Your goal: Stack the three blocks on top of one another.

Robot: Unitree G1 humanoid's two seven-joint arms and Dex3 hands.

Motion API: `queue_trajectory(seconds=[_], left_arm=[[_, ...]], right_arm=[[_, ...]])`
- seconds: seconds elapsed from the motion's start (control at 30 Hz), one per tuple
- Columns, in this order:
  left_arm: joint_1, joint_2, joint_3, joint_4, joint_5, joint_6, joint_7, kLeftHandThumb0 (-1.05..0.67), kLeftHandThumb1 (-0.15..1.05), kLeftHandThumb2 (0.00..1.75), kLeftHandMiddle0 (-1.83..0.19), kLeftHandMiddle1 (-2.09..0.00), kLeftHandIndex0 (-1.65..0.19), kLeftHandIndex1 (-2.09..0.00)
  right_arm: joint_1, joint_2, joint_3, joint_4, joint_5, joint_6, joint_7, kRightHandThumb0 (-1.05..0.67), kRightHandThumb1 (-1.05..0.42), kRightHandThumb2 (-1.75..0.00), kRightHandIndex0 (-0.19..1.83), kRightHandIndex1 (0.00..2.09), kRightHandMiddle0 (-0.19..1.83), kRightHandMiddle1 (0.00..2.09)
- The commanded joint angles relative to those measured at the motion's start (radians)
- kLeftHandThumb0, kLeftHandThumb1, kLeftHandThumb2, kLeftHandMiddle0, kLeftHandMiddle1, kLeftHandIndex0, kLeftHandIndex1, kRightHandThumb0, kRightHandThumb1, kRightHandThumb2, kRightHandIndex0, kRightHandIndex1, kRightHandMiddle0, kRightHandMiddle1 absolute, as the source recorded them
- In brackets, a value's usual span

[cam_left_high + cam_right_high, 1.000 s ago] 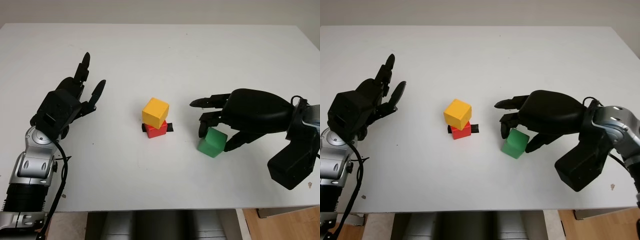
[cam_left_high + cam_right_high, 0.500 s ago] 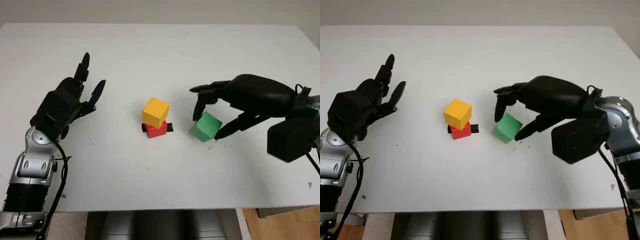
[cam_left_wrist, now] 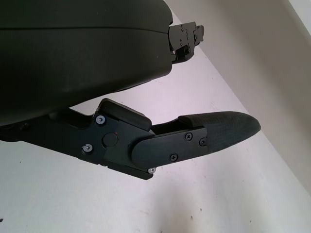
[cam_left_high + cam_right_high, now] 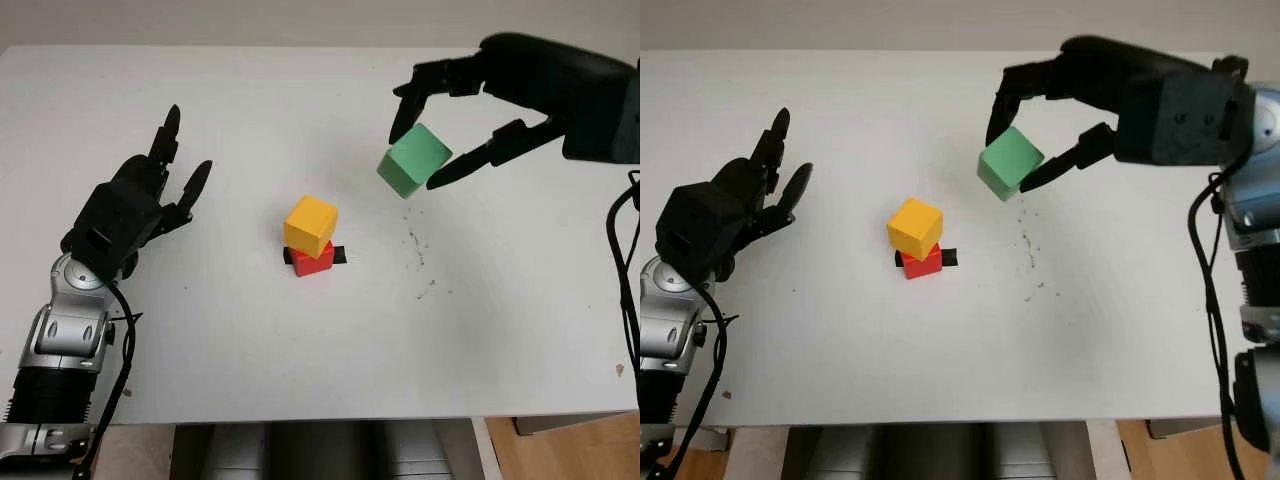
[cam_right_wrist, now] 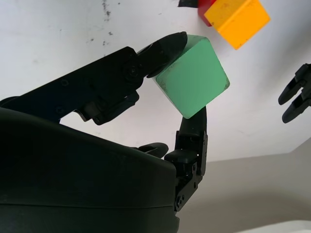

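The right hand (image 4: 432, 128) grips the green block (image 4: 413, 160), raised above the surface (image 4: 300, 370). The yellow block (image 4: 311, 225) sits on the red block (image 4: 314, 260) mid-surface. The left hand (image 4: 135, 205) is open near the left edge.

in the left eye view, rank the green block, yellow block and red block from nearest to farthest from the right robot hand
1. Green block: pinched in the right robot hand, lifted above the table at the far right.
2. Yellow block: mid-table, on top of the red one, to the left of the hand and closer to the robot.
3. Red block: under the yellow block, just beyond it from the hand.
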Motion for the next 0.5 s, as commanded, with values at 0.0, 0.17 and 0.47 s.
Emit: queue_trajectory(seconds=[0.0,0.17,0.47], left_arm=[[0.002,-0.006,0.006,-0.007,-0.005,-0.003,0.006,-0.83,1.05,0.64,0.19,0.00,0.19,-0.01],[0.005,-0.008,0.011,-0.005,-0.007,-0.009,0.010,-0.84,1.05,0.63,0.19,0.00,0.19,0.00],[0.016,-0.011,0.005,-0.010,0.017,-0.025,0.039,-0.83,1.05,0.66,0.19,-0.01,0.19,-0.03]], right_arm=[[-0.051,0.019,0.006,0.011,0.005,0.035,0.015,-0.40,-0.85,-0.05,0.38,0.07,0.58,1.34],[-0.142,0.094,0.029,0.086,0.026,0.110,0.070,-0.41,-0.86,-0.06,0.37,0.06,0.52,1.52],[-0.257,0.216,0.040,0.257,0.075,0.281,0.160,-0.45,-0.91,-0.07,0.32,0.03,0.40,1.65]])
